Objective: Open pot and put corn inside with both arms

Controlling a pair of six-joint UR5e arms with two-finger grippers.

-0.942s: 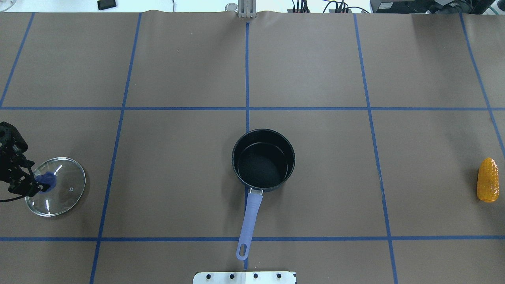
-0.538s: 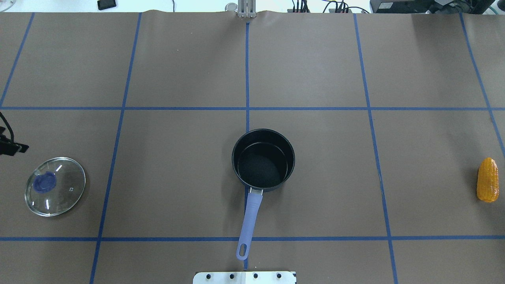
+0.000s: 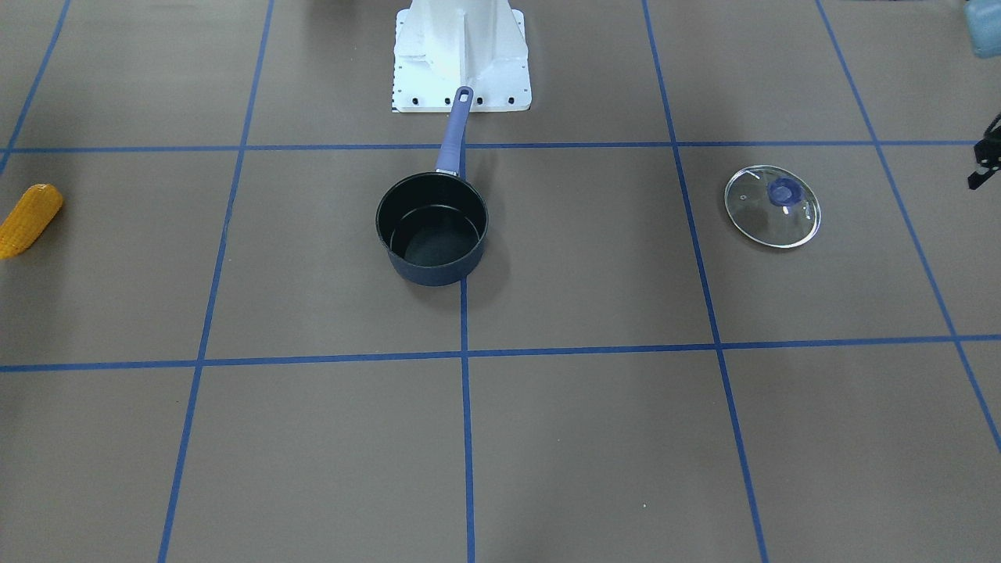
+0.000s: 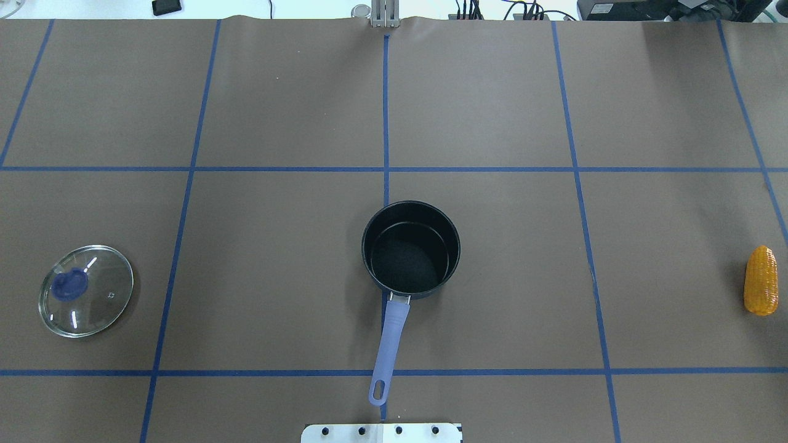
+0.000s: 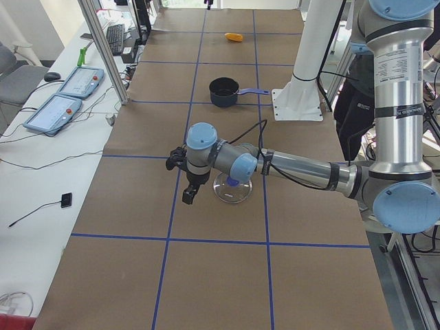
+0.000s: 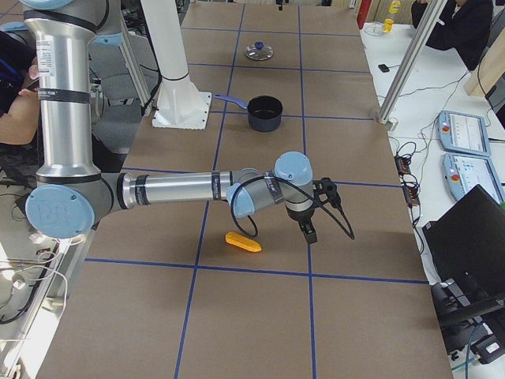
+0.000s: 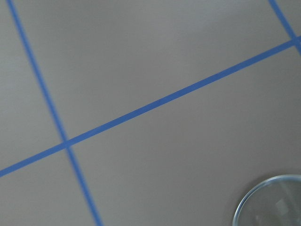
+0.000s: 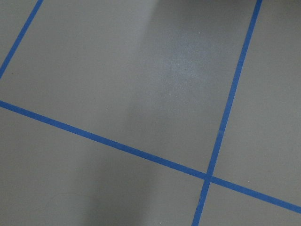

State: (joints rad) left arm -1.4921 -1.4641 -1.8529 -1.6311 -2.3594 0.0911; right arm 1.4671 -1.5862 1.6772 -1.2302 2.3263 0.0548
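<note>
Brown gridded table (image 4: 492,92): pot (image 4: 410,249) uncovered, glass lid (image 4: 86,291) lying far left. I log left gripper (image 5: 188,196) just withdrawn from it; corn (image 4: 761,280) untouched far right, right gripper (image 6: 310,234) near. Grip states: both open. Corn pickup comes next.

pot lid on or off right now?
Off. The pot is uncovered, its dark inside showing and empty; the glass lid lies flat on the table, well apart on the robot's left.

black pot (image 4: 410,249), yellow-orange corn (image 4: 761,280), blue-gridded brown table (image 4: 492,111).
</note>
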